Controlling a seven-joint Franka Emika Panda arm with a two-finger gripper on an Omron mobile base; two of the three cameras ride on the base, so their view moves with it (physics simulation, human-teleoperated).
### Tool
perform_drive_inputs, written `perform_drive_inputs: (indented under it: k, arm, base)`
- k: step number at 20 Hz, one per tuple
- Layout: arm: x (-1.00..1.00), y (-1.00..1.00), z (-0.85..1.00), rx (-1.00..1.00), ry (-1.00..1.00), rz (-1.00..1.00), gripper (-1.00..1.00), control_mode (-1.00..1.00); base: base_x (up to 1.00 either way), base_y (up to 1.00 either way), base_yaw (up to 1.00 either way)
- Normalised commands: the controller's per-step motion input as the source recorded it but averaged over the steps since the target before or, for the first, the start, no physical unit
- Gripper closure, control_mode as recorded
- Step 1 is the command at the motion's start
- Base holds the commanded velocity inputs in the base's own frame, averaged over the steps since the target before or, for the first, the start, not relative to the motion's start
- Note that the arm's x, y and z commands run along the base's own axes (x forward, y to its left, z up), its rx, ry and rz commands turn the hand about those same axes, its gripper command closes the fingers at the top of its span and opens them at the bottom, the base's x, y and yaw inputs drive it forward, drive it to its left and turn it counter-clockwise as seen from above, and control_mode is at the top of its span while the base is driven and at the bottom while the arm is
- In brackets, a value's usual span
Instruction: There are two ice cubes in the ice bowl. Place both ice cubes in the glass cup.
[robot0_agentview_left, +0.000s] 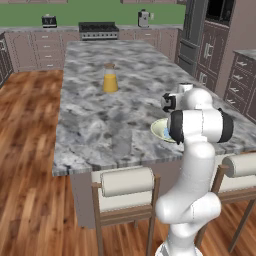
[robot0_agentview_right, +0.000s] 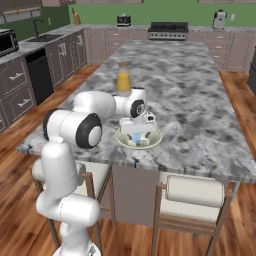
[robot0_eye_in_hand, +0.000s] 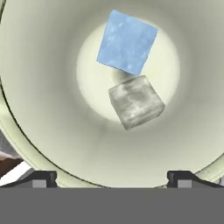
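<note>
We find the gripper (robot0_eye_in_hand: 112, 177) open above the bowl (robot0_eye_in_hand: 39, 109) at the counter's (robot0_agentview_right: 200, 100) near edge; both ice cubes (robot0_eye_in_hand: 127, 41) lie inside, touching.

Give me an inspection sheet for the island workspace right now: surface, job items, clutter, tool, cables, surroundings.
Surface: grey marble island counter, level, no spills seen.
Ice bowl: near the counter's front edge, upright, directly under the hand.
Ice cubes: both in the bowl's centre, one light blue cube, one greyish cube, corners about touching.
Glass cup: faint clear tumbler on the marble, left of the bowl, upright; looks empty.
Clutter: lidded jar of orange liquid mid-counter, well behind the bowl.
Tool: open, poised over the bowl, holding nothing.
Cables: nothing seen.
Surroundings: two stools at the front edge, stove and cabinets at the back wall, wood floor.
</note>
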Motion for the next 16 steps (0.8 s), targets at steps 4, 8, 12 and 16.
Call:
perform_drive_inputs:
  k: [4,8,12,16]
  arm:
    - [0.26,0.00,-0.29,0.00,0.00,0.00,-1.00,-1.00]
    - [0.22,0.00,-0.37,0.00,0.00,0.00,-1.00,-1.00]
    - [0.20,0.00,-0.26,0.00,0.00,0.00,-1.00,-1.00]
    - [0.13,-0.03,-0.24,0.00,0.00,0.00,-1.00,-1.00]
  base:
    - [0.00,0.00,0.00]
    - [0.00,0.00,0.00]
    - [0.00,0.00,0.00]
    - [0.00,0.00,0.00]
